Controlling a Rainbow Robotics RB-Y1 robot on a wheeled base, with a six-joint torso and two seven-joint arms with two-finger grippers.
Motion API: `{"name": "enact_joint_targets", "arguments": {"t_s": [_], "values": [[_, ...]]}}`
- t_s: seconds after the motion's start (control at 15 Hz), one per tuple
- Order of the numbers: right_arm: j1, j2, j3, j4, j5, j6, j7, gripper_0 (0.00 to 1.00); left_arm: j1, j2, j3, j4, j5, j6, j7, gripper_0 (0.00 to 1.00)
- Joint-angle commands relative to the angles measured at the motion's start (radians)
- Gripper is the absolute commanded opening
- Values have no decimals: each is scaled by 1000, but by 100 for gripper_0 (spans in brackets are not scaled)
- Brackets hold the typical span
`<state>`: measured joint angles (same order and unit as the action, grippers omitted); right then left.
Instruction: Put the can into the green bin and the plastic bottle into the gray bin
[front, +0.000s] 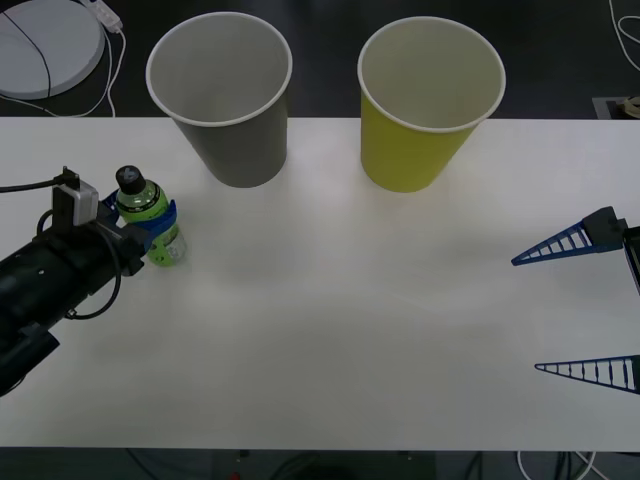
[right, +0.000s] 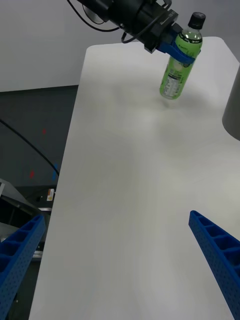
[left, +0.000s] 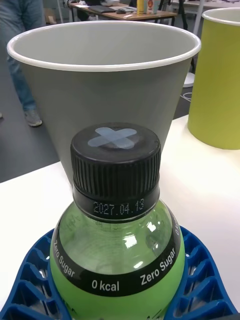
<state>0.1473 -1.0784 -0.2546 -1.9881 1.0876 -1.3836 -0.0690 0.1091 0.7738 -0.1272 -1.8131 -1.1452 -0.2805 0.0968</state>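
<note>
The small green plastic bottle (front: 148, 215) with a black cap stands at the table's left side, and my left gripper (front: 152, 226) is shut on it around the middle. In the left wrist view the bottle (left: 117, 240) sits between the blue fingers (left: 30, 280), with the gray bin (left: 100, 95) close behind it. The right wrist view has the bottle (right: 180, 62) lifted slightly off the table, tilted. The gray bin (front: 225, 130) and the green bin (front: 425, 130) stand upright at the far edge. My right gripper (front: 590, 305) is open at the right edge. The can is out of view.
The white table (front: 340, 330) stretches wide between the two arms. A round white object (front: 45, 45) with a cable lies on the floor beyond the far left corner.
</note>
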Motion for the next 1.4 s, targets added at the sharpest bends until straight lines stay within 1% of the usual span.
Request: {"name": "enact_joint_targets", "arguments": {"t_s": [0.07,0.2,0.4,0.53,0.67,0.8,1.0,1.13,1.27,1.33,1.4], "values": [[0,0,0,0,0,0,0,100,47,36,34,-55,-36,-9,86,0],[0,0,0,0,0,0,0,100,77,47,72,-92,-94,-31,169,0],[0,0,0,0,0,0,0,100,100,61,149,-140,-185,-97,308,0],[0,0,0,0,0,0,0,100,104,84,202,-164,-246,-151,406,0],[0,0,0,0,0,0,0,100,104,110,245,-183,-288,-201,491,0],[0,0,0,0,0,0,0,100,104,151,270,-199,-300,-223,547,0],[0,0,0,0,0,0,0,100,104,211,279,-204,-297,-224,574,0],[0,0,0,0,0,0,0,100,104,254,288,-204,-280,-224,589,0],[0,0,0,0,0,0,0,100,104,306,304,-204,-275,-233,609,0],[0,0,0,0,0,0,0,100,104,326,324,-204,-275,-266,620,0],[0,0,0,0,0,0,0,100,103,341,363,-206,-275,-322,659,0]]}}
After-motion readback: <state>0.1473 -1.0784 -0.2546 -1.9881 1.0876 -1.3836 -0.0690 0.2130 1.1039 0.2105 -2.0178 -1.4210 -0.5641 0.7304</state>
